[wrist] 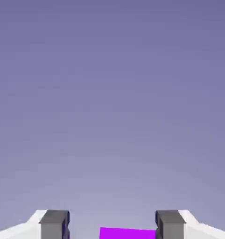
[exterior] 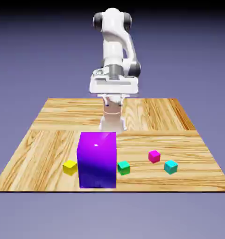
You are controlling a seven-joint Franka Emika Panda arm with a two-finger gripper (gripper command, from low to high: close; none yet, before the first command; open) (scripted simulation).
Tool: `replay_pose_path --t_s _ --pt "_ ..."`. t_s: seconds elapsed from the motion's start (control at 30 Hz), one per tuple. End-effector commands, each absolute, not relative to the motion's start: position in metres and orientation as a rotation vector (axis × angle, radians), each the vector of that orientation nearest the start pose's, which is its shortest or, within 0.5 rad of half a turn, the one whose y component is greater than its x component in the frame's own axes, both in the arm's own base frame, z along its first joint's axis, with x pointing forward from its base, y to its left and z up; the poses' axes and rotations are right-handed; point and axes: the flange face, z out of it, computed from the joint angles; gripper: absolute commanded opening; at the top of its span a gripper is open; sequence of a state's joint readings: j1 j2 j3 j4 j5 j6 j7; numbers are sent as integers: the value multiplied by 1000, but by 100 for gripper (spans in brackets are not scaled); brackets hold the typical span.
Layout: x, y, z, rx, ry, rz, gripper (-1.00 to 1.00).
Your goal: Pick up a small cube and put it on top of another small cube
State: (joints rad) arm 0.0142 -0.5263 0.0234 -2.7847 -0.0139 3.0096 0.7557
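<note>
Nearest us in the exterior view stands the big purple block (exterior: 97,161), with the yellow cube (exterior: 70,167) at its nine o'clock and the green cube (exterior: 123,167) close at its three. Well out towards three o'clock sits our cyan cube (exterior: 171,167), on the table (exterior: 137,183); the magenta cube (exterior: 154,156) is near it, at its ten. Farther back, the tool (exterior: 113,103) hangs above the table, fingertips spread and holding nothing. We judge the job barely begun: nothing is stacked, so grasping, lifting, carrying, placing and releasing all remain.
</note>
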Motion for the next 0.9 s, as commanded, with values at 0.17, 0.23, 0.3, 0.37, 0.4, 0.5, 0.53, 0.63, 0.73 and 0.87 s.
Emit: replay_pose_path --t_s 0.17,0.23,0.3,0.37,0.4,0.5,0.53,0.63,0.73,0.87 --pt "437 77 398 -2758 830 -731 0" --pt "446 99 378 -2824 793 -640 0" --pt "452 121 357 -2887 754 -548 0" --pt "457 143 336 -2944 714 -454 0" --pt "458 155 325 -2971 693 -407 0" --pt "460 189 293 -3045 629 -266 0" --pt "459 200 282 -3067 607 -219 0" --pt "454 234 251 -3126 539 -78 0" --pt "445 267 221 -3174 471 60 0" --pt "430 304 189 -3215 391 217 0"
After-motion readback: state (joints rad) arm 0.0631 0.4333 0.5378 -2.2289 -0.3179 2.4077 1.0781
